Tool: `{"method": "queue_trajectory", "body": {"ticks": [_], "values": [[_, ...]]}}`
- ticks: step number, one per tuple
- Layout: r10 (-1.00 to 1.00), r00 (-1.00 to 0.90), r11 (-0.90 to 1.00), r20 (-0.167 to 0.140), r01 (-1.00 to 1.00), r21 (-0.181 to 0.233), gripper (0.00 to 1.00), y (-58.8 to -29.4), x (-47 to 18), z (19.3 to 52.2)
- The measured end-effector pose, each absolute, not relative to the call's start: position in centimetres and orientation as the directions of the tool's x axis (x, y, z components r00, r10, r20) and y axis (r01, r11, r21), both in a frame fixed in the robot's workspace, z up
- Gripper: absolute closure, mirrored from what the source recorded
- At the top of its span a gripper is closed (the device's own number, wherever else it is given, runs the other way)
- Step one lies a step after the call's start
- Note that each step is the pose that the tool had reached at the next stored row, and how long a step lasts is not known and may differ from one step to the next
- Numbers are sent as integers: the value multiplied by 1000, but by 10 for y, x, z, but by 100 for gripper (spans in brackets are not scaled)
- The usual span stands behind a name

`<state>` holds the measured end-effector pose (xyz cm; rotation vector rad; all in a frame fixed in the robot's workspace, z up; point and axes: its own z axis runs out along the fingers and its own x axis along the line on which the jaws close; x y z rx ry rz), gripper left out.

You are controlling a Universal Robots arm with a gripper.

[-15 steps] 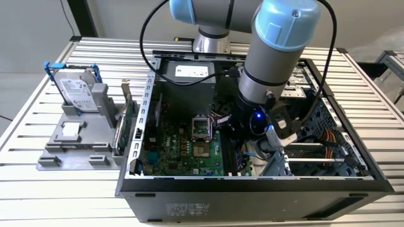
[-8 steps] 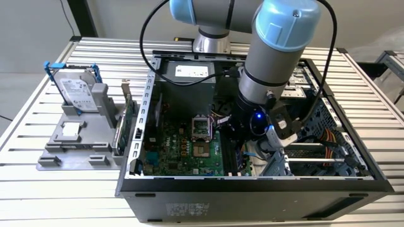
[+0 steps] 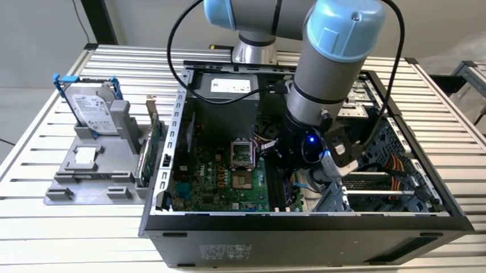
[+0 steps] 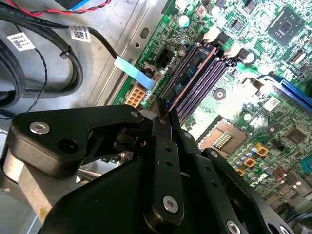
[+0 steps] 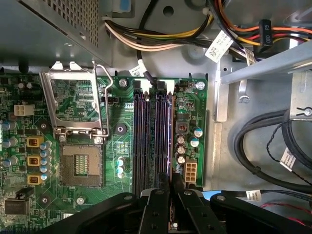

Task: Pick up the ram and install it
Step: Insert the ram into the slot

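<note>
My gripper (image 3: pixel 308 165) is down inside the open computer case (image 3: pixel 174 170), over the motherboard (image 3: pixel 220 182). In the second wrist view its black fingers (image 4: pixel 163 116) are shut on the ram (image 4: pixel 192 78), a thin dark stick seen edge-on with a copper-coloured rim. The stick runs along the purple memory slots (image 4: pixel 207 80), in line with the one nearest the board's edge. I cannot tell whether it sits in the slot or just above it. In the first wrist view the gripper (image 5: pixel 170 179) stands at the near end of the memory slots (image 5: pixel 152 136).
A silver hard drive in a blue frame (image 3: pixel 91 108) stands on a grey holder at the exterior view's left. A green expansion card (image 3: pixel 152 151) leans beside the case wall. The open processor socket (image 5: pixel 80 165) lies beside the slots. Cable bundles (image 5: pixel 263 141) run close by.
</note>
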<state>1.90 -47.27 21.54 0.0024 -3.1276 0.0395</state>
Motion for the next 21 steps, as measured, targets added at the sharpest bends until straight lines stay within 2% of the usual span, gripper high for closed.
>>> {"method": "queue_trajectory", "body": {"ticks": [21], "values": [[-1, -1000, 1000, 14, -2, -25, 100, -473, 19, 212]]}}
